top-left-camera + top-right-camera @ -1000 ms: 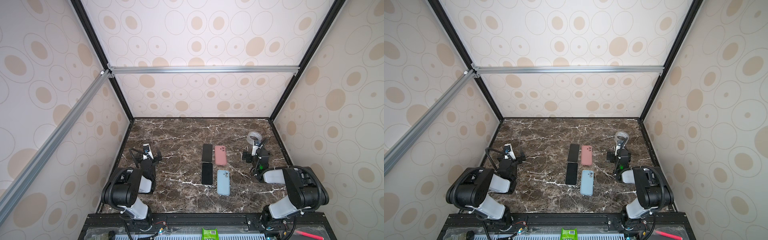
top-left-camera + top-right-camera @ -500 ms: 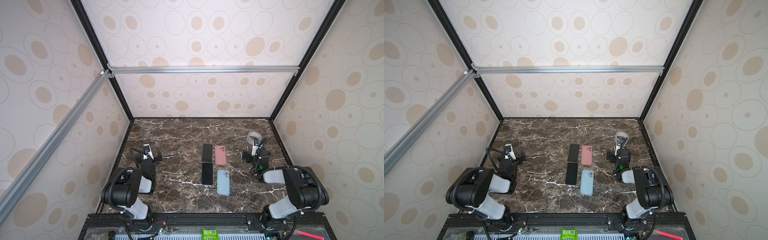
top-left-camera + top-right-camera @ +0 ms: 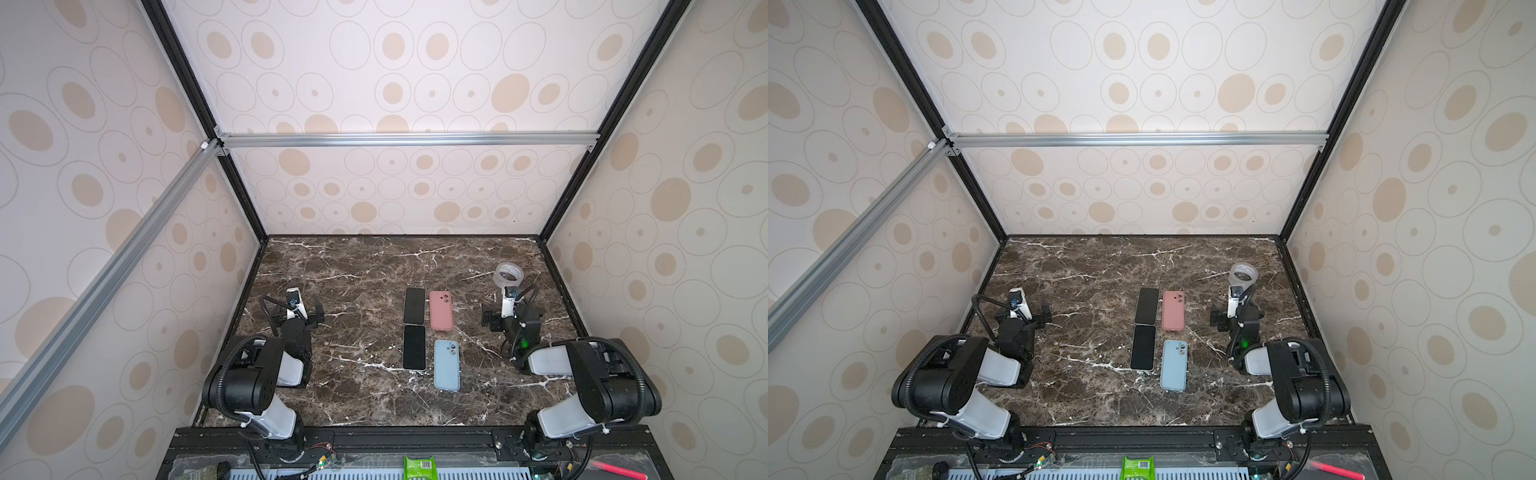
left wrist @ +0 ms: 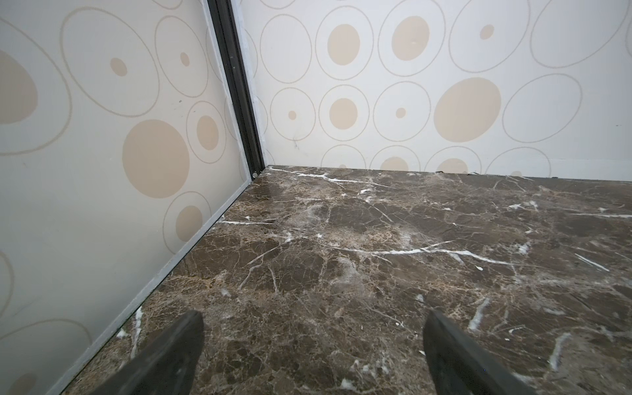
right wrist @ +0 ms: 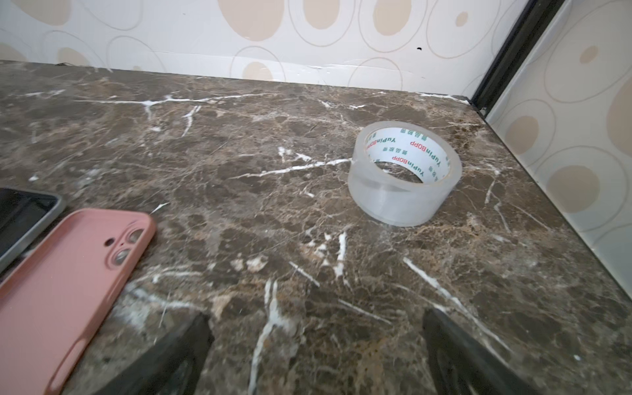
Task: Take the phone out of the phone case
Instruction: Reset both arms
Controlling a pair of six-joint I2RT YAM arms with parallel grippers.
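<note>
On the far left is the left wall (image 4: 102,171). It meets the brown marble table (image 3: 353,270) in a straight pale edge. My left gripper (image 4: 313,318) sits low over the table near that edge. Its two dark fingers are spread wide with nothing between them. In front of it the table is bare all the way to the back wall (image 4: 410,85), so there is lots of room that way and only a little on the wall side.

In the middle of the table four flat things lie in a tidy block. The far black phone (image 3: 414,306) and the near black phone (image 3: 414,347) lie end to end, screens up. Just beside them, on their right, lie the pink phone case (image 3: 441,310) and the blue phone case (image 3: 446,365), backs up. Camera lenses show through the holes of both. The gaps in the block are thin.

My right gripper (image 5: 316,318) is to the right of the block, low over the table. Its fingers are spread wide too and pinch nothing. The pink phone case is near it on one side.

Past it stands a clear tape roll (image 3: 508,274), lying flat, near the right wall (image 5: 564,136). The table is bare between my right gripper and the roll.
</note>
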